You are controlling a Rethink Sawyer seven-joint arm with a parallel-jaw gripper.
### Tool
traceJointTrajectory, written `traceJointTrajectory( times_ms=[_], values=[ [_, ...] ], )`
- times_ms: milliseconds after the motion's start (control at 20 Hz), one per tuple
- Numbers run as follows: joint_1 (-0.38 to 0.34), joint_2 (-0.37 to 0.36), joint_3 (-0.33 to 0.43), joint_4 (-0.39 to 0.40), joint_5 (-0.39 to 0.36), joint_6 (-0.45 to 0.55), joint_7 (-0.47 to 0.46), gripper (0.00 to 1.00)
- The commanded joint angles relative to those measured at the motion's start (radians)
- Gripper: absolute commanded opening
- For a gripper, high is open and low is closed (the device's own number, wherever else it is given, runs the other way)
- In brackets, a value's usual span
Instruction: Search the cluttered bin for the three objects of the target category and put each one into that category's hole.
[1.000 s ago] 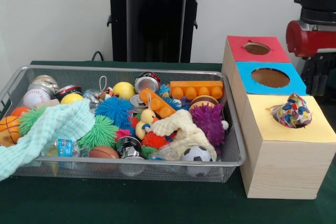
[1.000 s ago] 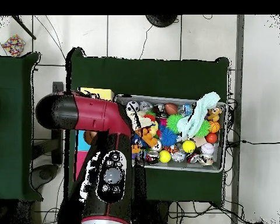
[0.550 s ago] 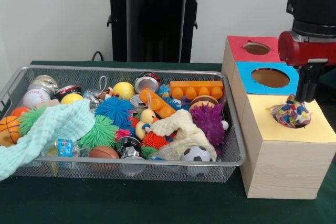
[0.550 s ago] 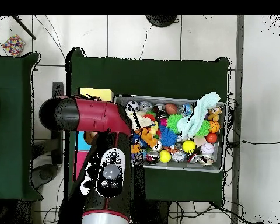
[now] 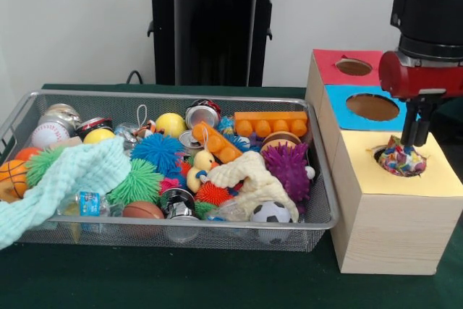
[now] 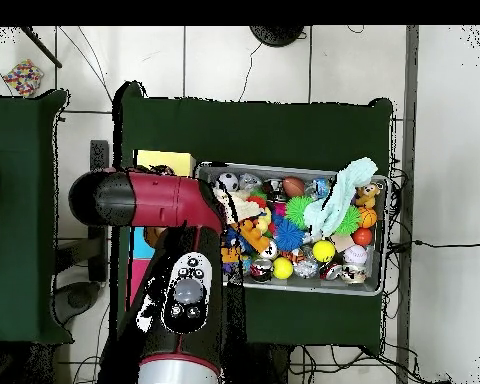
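Change since a second ago: my arm has swung in over the boxes and come down; the multicoloured cloth bundle (image 5: 401, 160), which stood proud on the yellow top, now sits lower in the hole.
Gripper: my gripper (image 5: 415, 134) hangs directly above the bundle, its tip touching or just short of the bundle's upper right edge. It is closed, and has no hold on the cloth; only a dark narrow tip shows under the red wrist.
Task's thing: the bundle sits half in the round hole of the yellow-topped box (image 5: 427, 182), the nearest of the three boxes in the front view, with its crumpled top above the rim.
Key relation: the bundle lies straight below me, a little toward the bin (image 5: 327, 208). The move is vertical, not sideways. The bundle has no clear long axis; it is a rough lump slightly wider than tall.
Judgement: the drop looks nearly done, but the cloth may catch on the rim rather than fall through.
Other boxes: the blue-topped box (image 5: 405, 117) and red-topped box (image 5: 380, 74) stand behind, their holes open.
Overhead view: my arm covers the boxes, so nothing more shows there.
Still to search: the bin is crowded with balls, spiky toys and a pale green cloth (image 5: 65, 179).
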Motion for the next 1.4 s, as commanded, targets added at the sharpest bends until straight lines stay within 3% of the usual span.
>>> traceJointTrajectory(
  times_ms=[50, 350, 750, 1400],
  values=[
    [-0.006, 0.101, 0.036, 0.015, -0.009, -0.075, 0.22, 0.0],
    [-0.003, 0.128, 0.032, 0.016, -0.013, -0.115, 0.215, 0.0],
    [0.024, 0.048, -0.004, 0.055, -0.012, -0.04, 0.216, 0.0],
    [0.089, -0.052, -0.136, 0.056, -0.038, 0.163, 0.207, 0.0]
  ],
)
